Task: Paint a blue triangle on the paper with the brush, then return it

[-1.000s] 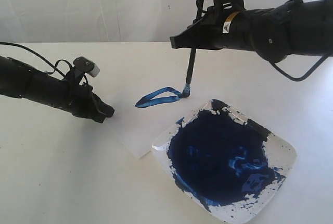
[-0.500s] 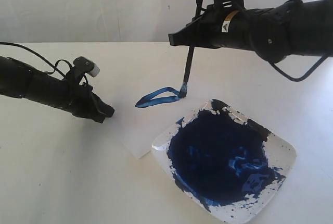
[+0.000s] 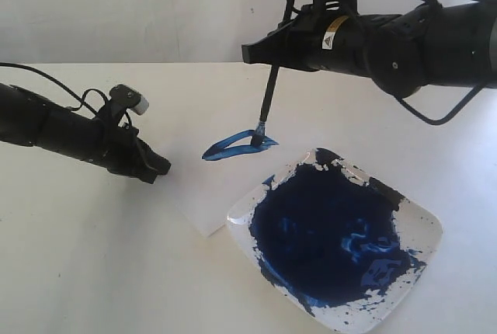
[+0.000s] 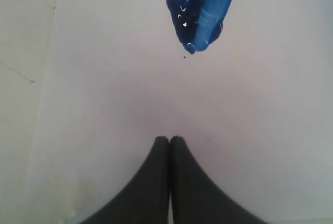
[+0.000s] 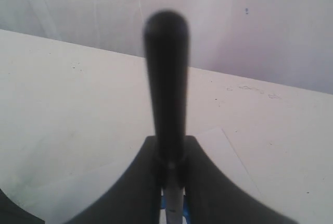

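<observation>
My right gripper (image 3: 272, 58) is shut on the black-handled brush (image 3: 267, 98), held nearly upright, its blue tip touching the paper (image 3: 203, 194) at the right end of the blue triangle (image 3: 233, 145). In the right wrist view the brush handle (image 5: 166, 83) rises between the shut fingers of my right gripper (image 5: 170, 153). My left gripper (image 3: 159, 168) is shut and rests on the paper's left part, holding nothing. The left wrist view shows the left gripper (image 4: 170, 139) pressed together on the paper (image 4: 104, 88), with the triangle's pointed end (image 4: 200, 10) just ahead.
A square clear dish (image 3: 423, 229) with a large dark blue paint pool (image 3: 326, 233) overlaps the paper's near right corner. A pale wall stands behind the off-white table (image 3: 85, 264).
My right gripper has moved left and slightly up with the brush, dragging its tip leftward along the triangle's right end. The left arm has stayed still.
</observation>
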Tool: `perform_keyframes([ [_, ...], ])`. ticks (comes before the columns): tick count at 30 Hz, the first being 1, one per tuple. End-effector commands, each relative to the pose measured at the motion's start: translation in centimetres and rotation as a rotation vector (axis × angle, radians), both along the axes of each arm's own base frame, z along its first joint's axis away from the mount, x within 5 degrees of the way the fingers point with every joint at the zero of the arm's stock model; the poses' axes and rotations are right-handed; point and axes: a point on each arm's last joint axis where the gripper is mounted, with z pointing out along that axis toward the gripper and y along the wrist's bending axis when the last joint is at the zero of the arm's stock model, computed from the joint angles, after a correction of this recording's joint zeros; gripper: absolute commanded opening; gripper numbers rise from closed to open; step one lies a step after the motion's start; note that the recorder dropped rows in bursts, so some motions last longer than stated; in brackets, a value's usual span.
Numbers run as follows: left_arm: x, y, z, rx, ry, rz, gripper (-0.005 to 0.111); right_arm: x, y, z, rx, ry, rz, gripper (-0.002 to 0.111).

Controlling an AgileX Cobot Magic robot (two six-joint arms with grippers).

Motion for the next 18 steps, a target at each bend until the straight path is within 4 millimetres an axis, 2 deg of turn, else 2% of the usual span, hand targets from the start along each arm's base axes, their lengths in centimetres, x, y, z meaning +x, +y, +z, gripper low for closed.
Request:
perform_keyframes([
  [1, -0.04, -0.08, 0.10, -0.016, 0.005, -0.006, 0.000, -0.08, 0.04, -0.08, -0.030, -0.003, 0.010, 0.000],
  [18, -0.04, -0.08, 0.11, -0.017, 0.005, -0.005, 0.000, 0.01, -0.07, -0.05, -0.135, -0.082, 0.058, 0.000],
])
